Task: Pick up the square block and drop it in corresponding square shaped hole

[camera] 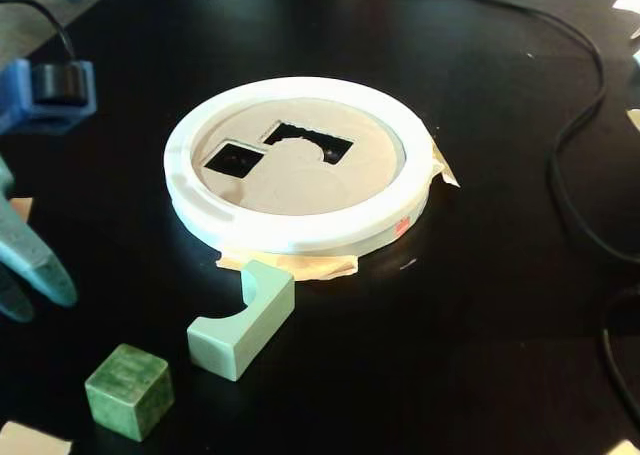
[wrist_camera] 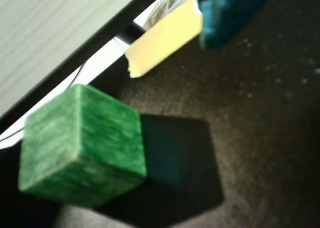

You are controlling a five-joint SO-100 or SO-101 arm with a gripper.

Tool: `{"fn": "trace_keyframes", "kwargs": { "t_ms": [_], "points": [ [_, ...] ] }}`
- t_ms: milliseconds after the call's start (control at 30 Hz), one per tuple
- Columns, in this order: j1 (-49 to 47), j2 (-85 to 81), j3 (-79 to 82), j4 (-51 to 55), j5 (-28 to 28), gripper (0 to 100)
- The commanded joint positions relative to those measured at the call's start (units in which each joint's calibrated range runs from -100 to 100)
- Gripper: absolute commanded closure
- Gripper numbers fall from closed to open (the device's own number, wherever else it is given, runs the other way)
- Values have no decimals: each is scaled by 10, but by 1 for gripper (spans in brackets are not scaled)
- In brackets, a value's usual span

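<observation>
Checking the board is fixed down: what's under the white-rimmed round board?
Tan tape pokes out from under the white rim at front and right, on the black table. Anything farther underneath is hidden.

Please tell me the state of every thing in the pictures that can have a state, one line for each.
Cube: resting on the table, not held, clear of the fingers.
Mint block: lying on the table beside the ring, notch facing left.
Square hole: empty.
Curved hole: empty.
Ring: flat on the table, taped down.
Gripper: open, empty, left of the cube in the fixed view.
</observation>
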Motion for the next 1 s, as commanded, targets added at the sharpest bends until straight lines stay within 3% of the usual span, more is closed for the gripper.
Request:
{"fn": "trace_keyframes", "kwargs": {
  "t_ms": [0,567,967],
  "points": [
    [8,-5,-10,-17,-1,29],
    [8,-5,-18,-19,0,29],
    [7,1,-177,-19,1,29]
  ]
}}
